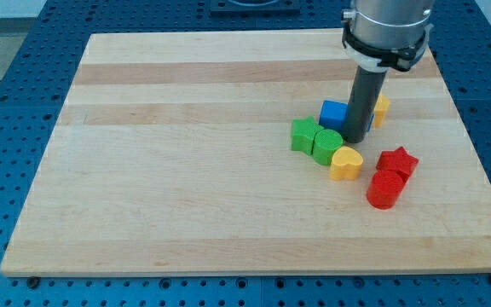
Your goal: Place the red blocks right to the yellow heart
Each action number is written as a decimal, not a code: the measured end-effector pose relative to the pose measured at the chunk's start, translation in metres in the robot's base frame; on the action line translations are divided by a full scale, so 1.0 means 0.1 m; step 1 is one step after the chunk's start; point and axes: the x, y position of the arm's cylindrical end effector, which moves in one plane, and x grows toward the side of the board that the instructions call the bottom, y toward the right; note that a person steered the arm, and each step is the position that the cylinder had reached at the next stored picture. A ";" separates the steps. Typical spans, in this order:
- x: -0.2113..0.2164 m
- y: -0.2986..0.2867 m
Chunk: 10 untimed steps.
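Note:
A yellow heart (pixel 346 162) lies right of the board's middle. A red star (pixel 398 162) sits just to its right, and a red cylinder (pixel 385 188) lies below the star, toward the view's bottom right of the heart. My tip (pixel 355 139) stands just behind the heart, between the blue cube (pixel 334 114) and a yellow block (pixel 381 108) that the rod partly hides. The tip is close to the green cylinder (pixel 326 145) and apart from both red blocks.
A green star (pixel 304 134) touches the green cylinder on its left. The wooden board (pixel 186 170) lies on a blue perforated table (pixel 15 111). The arm's silver flange (pixel 385 30) hangs over the board's top right.

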 end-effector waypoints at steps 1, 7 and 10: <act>0.04 0.00; 0.08 1.16; 0.64 1.37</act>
